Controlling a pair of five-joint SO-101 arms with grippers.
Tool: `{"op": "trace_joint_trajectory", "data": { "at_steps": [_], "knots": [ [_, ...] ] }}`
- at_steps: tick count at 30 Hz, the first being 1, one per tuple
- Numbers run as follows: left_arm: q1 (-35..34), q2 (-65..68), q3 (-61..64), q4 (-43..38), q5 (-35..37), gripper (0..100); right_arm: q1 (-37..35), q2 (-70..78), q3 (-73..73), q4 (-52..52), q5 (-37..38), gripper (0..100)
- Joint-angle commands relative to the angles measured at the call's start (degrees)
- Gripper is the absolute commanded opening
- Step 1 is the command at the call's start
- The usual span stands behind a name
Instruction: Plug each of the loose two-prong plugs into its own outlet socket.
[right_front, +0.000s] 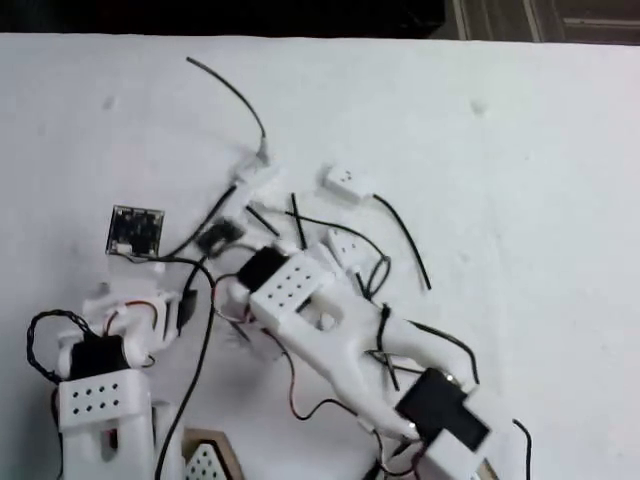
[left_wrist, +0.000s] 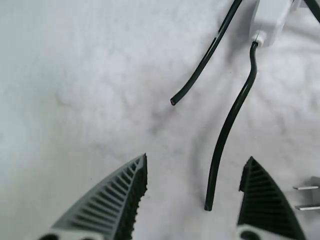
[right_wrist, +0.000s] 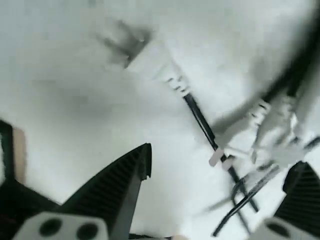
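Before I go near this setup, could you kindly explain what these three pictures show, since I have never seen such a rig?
This is a pair of small robot arms working at a white table. The high view comes from a fixed camera looking down. In it, one arm stretches toward the middle and the other arm sits back near the edge. White socket blocks, black cords and a small dark circuit board are scattered on the table. The other two pictures come from cameras on the wrists, each looking out between that arm's own fingers. The left gripper is open and holds nothing. Cut cord ends lie under it, and two metal prongs lie beside it. The right gripper is open too, above white plugs and cords.
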Motion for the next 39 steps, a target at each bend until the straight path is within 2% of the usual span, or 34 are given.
{"op": "trace_joint_trajectory", "data": {
  "at_steps": [1,9,13,16,21,22,24,28,33,39],
  "knots": [
    [-0.6,-0.9,-2.0,-1.2,0.5,30,-0.7,2.2,-1.5,-1.6,6.9,40.4],
    [-0.6,-0.9,-2.0,-1.2,0.5,30,-0.9,8.9,-1.5,-12.1,7.0,40.4],
    [-0.6,-0.9,-2.0,-1.2,0.5,30,-0.9,11.9,-1.5,-13.6,7.0,39.5],
    [-0.6,-0.9,-2.0,-1.2,0.5,30,-1.4,13.4,-1.5,-13.6,7.0,29.6],
    [-0.6,-0.9,-2.0,-1.2,0.5,30,-1.5,13.7,-1.5,-13.7,7.0,3.0],
    [-0.6,-0.9,-2.0,-1.2,0.5,30,-1.5,13.7,-1.5,-13.6,6.9,0.7],
    [-0.6,-0.9,-2.0,-1.2,0.5,30,-1.2,13.7,-1.1,-13.3,5.9,3.6],
    [-0.6,-0.9,-2.0,-1.2,0.5,30,-1.2,13.6,-1.2,-13.2,-0.4,1.8],
    [-0.6,-0.9,-2.0,-1.2,0.5,30,-1.0,11.2,-1.4,-10.7,-0.8,1.8],
    [-0.6,-0.9,-2.0,-1.2,0.5,30,7.1,-0.8,-1.4,-6.2,-7.1,1.8]
  ]
}}
